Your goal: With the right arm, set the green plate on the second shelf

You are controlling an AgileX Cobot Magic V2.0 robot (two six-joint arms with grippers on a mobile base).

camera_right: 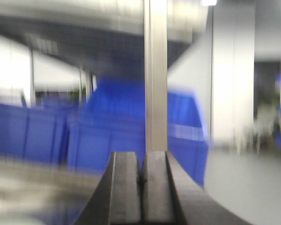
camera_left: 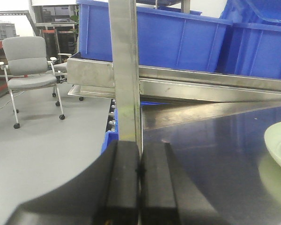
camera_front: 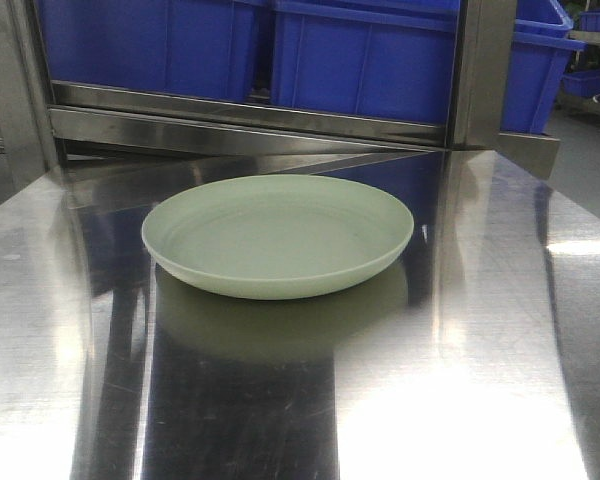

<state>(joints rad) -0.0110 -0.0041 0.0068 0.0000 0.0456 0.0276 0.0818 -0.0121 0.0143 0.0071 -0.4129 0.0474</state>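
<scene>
green plate (camera_front: 278, 236) on steel shelf (camera_front: 500, 380), blue bins (camera_front: 360, 60) behind

green plate (camera_front: 278, 236), pale sage, upright, lying flat

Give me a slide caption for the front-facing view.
An empty green plate rests on a reflective steel surface, with blue bins on the rack behind it.

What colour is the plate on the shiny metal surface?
The plate is pale sage green, clearest in the front-facing view.
</scene>
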